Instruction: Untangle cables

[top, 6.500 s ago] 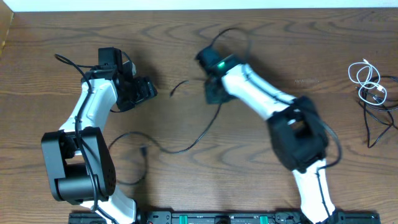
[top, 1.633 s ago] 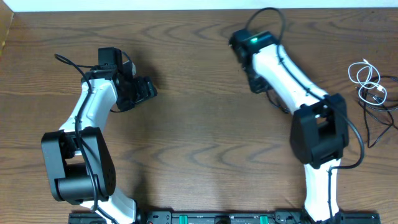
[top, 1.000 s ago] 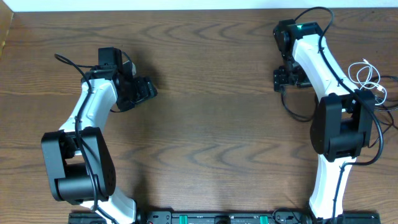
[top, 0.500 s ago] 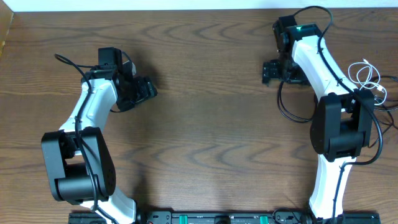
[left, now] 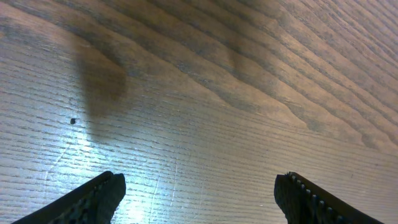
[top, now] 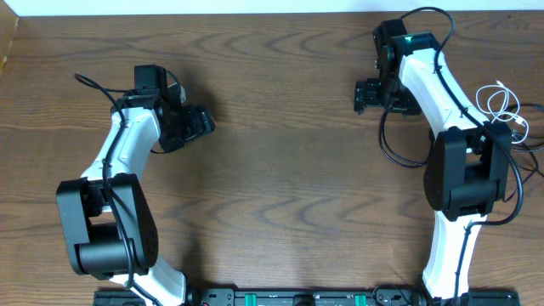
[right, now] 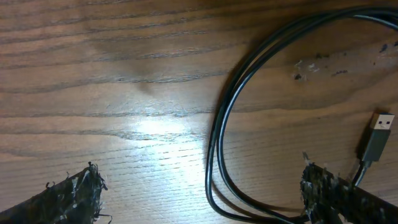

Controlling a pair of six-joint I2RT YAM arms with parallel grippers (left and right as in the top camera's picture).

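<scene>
Overhead: the tabletop shows bare wood around both arms. The left gripper sits at the left of the frame, well apart from every cable. The right gripper hangs in the upper right, slightly further left than half a second ago. The black cable, which lay mid-frame seconds earlier, now loops just below it. A white cable and a second black cable lie at the right edge.

Left wrist: the left gripper is spread wide, with only wood between its fingers.

Right wrist: the right gripper is released, its fingers apart. The black cable curves doubled between them on the tabletop, nearer the lower-right finger. Its plug lies at the right edge of the frame, near that finger.
</scene>
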